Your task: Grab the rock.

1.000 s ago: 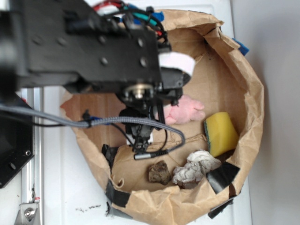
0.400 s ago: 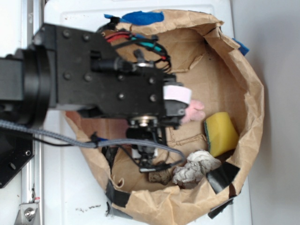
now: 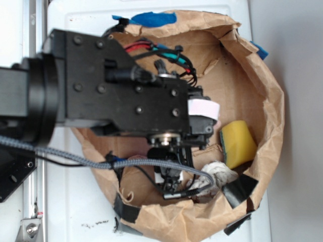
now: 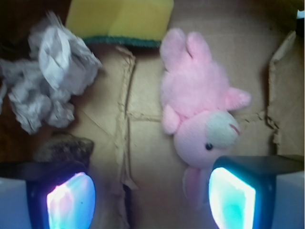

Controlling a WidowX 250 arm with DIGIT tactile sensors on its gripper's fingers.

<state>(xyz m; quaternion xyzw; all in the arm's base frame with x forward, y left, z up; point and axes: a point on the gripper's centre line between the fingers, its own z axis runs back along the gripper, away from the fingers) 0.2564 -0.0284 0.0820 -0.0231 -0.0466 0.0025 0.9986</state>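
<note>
In the wrist view the rock (image 4: 64,148), dark brown and rough, lies on the brown paper just above my left fingertip (image 4: 71,200), to the left of the gap between the fingers. My gripper (image 4: 151,200) is open, with bare paper and the pink toy's ear between its glowing pads. The right pad (image 4: 232,198) sits beside the pink toy's ear. In the exterior view the gripper (image 3: 170,182) hangs low inside the paper bag (image 3: 272,101) and hides the rock.
A pink plush bunny (image 4: 200,109) lies right of centre. A crumpled grey-white paper wad (image 4: 47,71) (image 3: 220,174) sits just beyond the rock. A yellow sponge (image 4: 119,19) (image 3: 237,142) is near the bag wall. Bag walls rise all around.
The arm has moved right and toward the bag's near side. In the exterior view it now covers the rock and the pink bunny, which showed before.
</note>
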